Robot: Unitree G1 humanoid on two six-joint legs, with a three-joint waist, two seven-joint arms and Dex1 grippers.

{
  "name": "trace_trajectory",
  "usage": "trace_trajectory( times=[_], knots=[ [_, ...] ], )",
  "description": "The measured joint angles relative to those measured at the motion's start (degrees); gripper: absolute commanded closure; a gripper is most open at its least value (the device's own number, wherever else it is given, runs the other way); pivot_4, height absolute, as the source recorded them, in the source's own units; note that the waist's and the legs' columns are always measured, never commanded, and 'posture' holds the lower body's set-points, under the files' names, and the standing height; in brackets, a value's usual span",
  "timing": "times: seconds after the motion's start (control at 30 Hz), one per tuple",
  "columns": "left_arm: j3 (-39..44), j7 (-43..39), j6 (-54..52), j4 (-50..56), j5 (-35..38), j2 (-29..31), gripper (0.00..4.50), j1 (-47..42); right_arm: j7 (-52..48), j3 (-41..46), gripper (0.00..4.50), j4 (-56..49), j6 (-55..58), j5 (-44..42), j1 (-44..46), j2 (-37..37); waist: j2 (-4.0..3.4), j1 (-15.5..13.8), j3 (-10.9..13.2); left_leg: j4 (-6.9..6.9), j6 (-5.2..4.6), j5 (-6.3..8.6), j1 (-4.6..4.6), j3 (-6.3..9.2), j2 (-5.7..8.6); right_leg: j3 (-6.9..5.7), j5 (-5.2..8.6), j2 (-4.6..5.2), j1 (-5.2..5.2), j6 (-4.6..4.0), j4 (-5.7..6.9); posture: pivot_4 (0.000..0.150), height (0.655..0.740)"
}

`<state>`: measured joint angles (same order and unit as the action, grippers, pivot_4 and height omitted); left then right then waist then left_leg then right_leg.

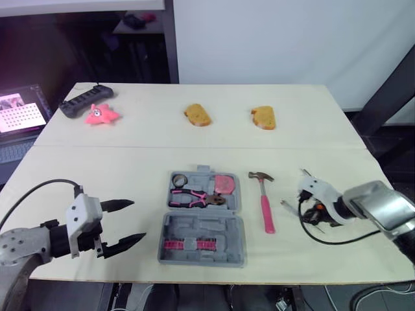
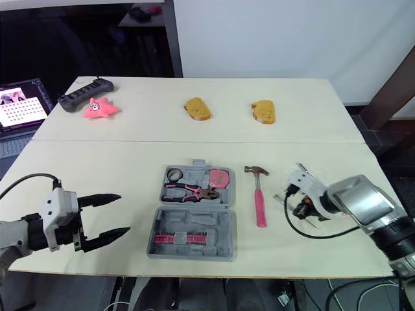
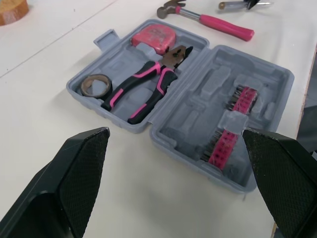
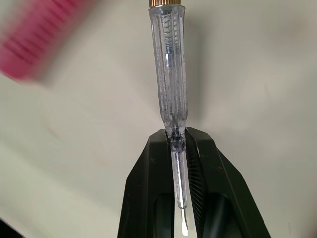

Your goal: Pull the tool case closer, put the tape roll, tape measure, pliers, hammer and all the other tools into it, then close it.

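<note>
Loading is under way: the right gripper (image 4: 177, 141) is pinched on the shaft of a clear-handled screwdriver (image 4: 171, 74) near the table's (image 1: 130, 168) right edge. The hammer (image 1: 266, 207) lies between it and the open tool case (image 1: 201, 227) at the front edge. Next it lets go of the screwdriver and closes on it again, then must carry it to a free recess (probably passing over the hammer). The left gripper (image 1: 138, 220) hangs spread wide near the front left corner.

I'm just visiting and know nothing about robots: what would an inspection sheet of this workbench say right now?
Surface: pale table, seam across the middle.
Job's things: open tool case holds tape roll, pliers and tape measure; hammer lies beside it on the table.
Clutter: pink toy, two bread slices, black controller on the far side.
Grippers: left gripper open, left of the case; right gripper shut on clear screwdriver.
Cables: black cable at the left wrist, another at the right.
Surroundings: laptop beyond the table's left edge.
</note>
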<state>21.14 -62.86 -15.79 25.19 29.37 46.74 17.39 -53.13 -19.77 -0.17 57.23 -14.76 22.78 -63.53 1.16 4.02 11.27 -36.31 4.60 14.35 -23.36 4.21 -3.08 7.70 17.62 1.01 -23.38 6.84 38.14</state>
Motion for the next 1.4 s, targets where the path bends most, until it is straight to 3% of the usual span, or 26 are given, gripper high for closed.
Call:
trace_trajectory(
  times=[0.17, 0.43, 0.6, 0.77, 1.07, 1.17, 1.37, 1.4],
  knots=[
    [-1.3, -0.7, 0.0, -0.7, -0.2, 0.2, 0.0, -1.7, 0.2, 2.3, 4.43, 2.8, -2.7, 1.4, -1.3, 1.5, 0.09, 0.0, -0.1, -0.04, 0.0, 0.0, 0.09, 0.01, 0.0, 0.01, 0.0, -0.02, 0.15, 0.0, -0.02, 0.15, 0.7314],
    [-2.2, -1.4, 0.3, -2.2, -0.3, 0.4, 0.0, -2.1, 1.3, 7.2, 0.73, 3.6, -4.5, 1.6, -3.2, 4.0, 0.15, 0.0, -0.1, -0.26, 0.0, 0.0, 0.08, 0.0, 0.0, 0.01, 0.01, 0.0, 0.29, -0.03, -0.03, 0.15, 0.7314],
    [-2.7, -2.3, 1.1, -3.6, -0.7, 0.5, 0.0, -3.0, 2.5, 13.3, 0.73, -0.6, -12.5, 1.5, -9.7, 4.2, 0.02, -0.3, 0.0, -0.18, 0.0, 0.0, 0.06, 0.05, 0.0, 0.0, 0.01, -0.03, 0.25, 0.02, -0.01, 0.15, 0.7314],
    [-4.1, -2.8, 1.6, -4.7, -1.2, 0.5, 0.0, -4.2, 4.9, 18.2, 0.73, 1.6, -20.4, 2.0, -16.5, 7.5, 0.01, -0.2, 0.0, -0.22, 0.0, 0.0, 0.06, 0.05, 0.01, 0.01, 0.01, -0.02, 0.29, 0.02, -0.01, 0.15, 0.7314],
    [-4.6, -3.3, 2.1, -6.0, -1.4, 0.5, 0.0, -4.8, 5.4, 23.2, 0.73, 6.0, -27.6, 2.1, -19.3, 10.6, 0.02, -0.1, 0.0, -0.24, 0.0, 0.0, 0.12, 0.06, 0.0, 0.01, 0.0, -0.04, 0.36, 0.02, 0.0, 0.15, 0.7314],
    [-4.6, -3.3, 2.7, -6.1, -1.4, 0.5, 0.0, -4.8, 4.8, 23.4, 1.52, 6.4, -27.2, 1.8, -19.3, 10.8, 0.02, -0.1, -0.1, -0.24, 0.0, 0.0, 0.23, 0.06, 0.01, 0.01, 0.01, -0.04, 0.5, 0.01, -0.01, 0.15, 0.7314],
    [-4.6, -3.3, 3.0, -6.7, -1.5, 0.5, 0.0, -4.7, 5.0, 24.0, 4.48, 6.0, -25.0, 1.6, -19.3, 10.8, 0.02, -0.1, -0.1, -0.24, 0.0, 0.0, 0.33, 0.07, 0.01, 0.01, 0.02, -0.04, 0.63, 0.0, -0.03, 0.15, 0.7314],
    [-4.6, -3.4, 3.1, -6.8, -1.6, 0.5, 0.0, -4.6, 4.9, 24.1, 4.48, 5.8, -24.7, 1.5, -19.3, 10.8, 0.02, -0.1, -0.1, -0.24, 0.0, 0.0, 0.33, 0.07, 0.01, 0.01, 0.02, -0.04, 0.63, 0.0, -0.03, 0.15, 0.7314]
  ],
)
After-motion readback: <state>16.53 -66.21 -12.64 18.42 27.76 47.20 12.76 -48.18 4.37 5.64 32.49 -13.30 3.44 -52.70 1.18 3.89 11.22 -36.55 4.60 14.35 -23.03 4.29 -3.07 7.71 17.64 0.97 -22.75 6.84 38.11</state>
